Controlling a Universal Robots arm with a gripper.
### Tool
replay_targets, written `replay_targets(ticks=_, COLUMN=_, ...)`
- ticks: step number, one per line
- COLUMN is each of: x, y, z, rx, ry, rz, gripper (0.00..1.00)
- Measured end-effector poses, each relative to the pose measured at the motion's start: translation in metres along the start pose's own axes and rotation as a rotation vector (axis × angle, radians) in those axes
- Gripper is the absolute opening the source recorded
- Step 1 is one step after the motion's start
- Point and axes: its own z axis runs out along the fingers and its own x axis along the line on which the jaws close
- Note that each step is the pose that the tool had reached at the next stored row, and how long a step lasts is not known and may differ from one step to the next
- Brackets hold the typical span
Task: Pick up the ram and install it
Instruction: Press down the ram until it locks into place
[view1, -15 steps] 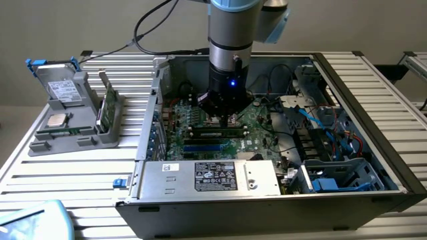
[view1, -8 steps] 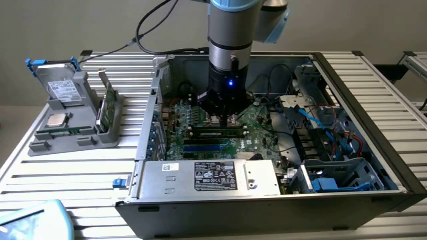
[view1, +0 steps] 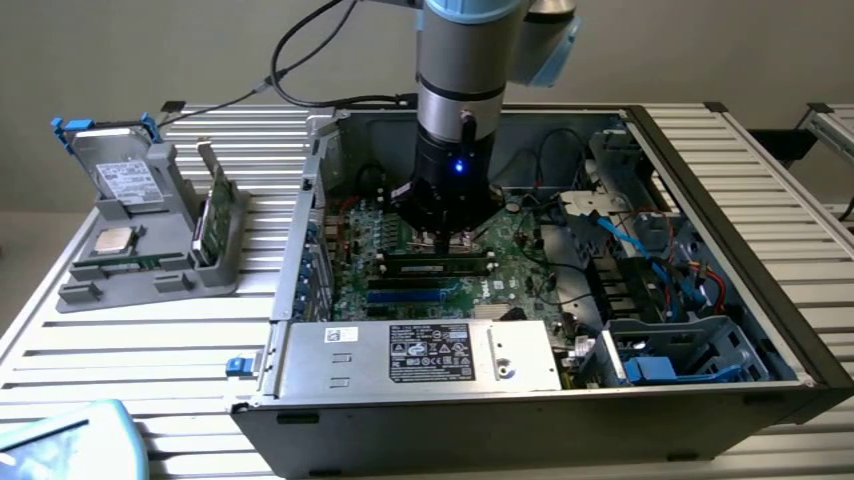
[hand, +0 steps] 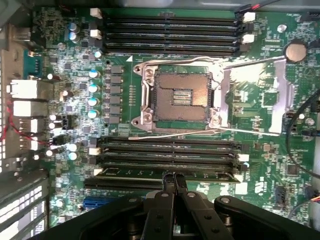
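The ram (view1: 430, 266) is a long green stick lying in a memory slot of the motherboard (view1: 514, 255) inside the open computer case. My gripper (view1: 449, 238) comes straight down onto its middle. In the wrist view the ram (hand: 130, 172) lies along the slot, and the gripper (hand: 174, 177) is shut, its two fingertips (hand: 168, 181) pressed together and resting on the stick's top edge. The fingers do not clamp the stick from its sides.
An open processor socket (hand: 180, 100) sits mid-board, with more memory slots (hand: 170, 30) beyond it. A silver power supply (view1: 420, 352) fills the case's front. On the exterior view's left, a grey holder (view1: 94, 285) carries a green card (view1: 214, 215), a square silver chip (view1: 114, 239) and a drive (view1: 123, 180).
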Motion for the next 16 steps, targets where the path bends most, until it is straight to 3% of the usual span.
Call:
replay_targets(ticks=1, x=0.0003, y=-0.0007, z=0.0, rx=-0.0003, ry=0.0039, rz=0.001, gripper=0.11)
replay_targets(ticks=5, x=0.0004, y=-0.0039, z=0.0, rx=-0.0014, ry=0.0038, rz=0.006, gripper=0.11)
replay_targets(ticks=7, x=0.0004, y=-0.0041, z=-0.0001, rx=-0.0055, ry=-0.0005, rz=0.008, gripper=0.11)
replay_targets(ticks=9, x=0.0006, y=-0.0041, z=0.0, rx=-0.0113, ry=-0.0087, rz=0.008, gripper=0.11)
replay_targets(ticks=16, x=0.0007, y=-0.0041, z=0.0, rx=-0.0115, ry=-0.009, rz=0.008, gripper=0.11)
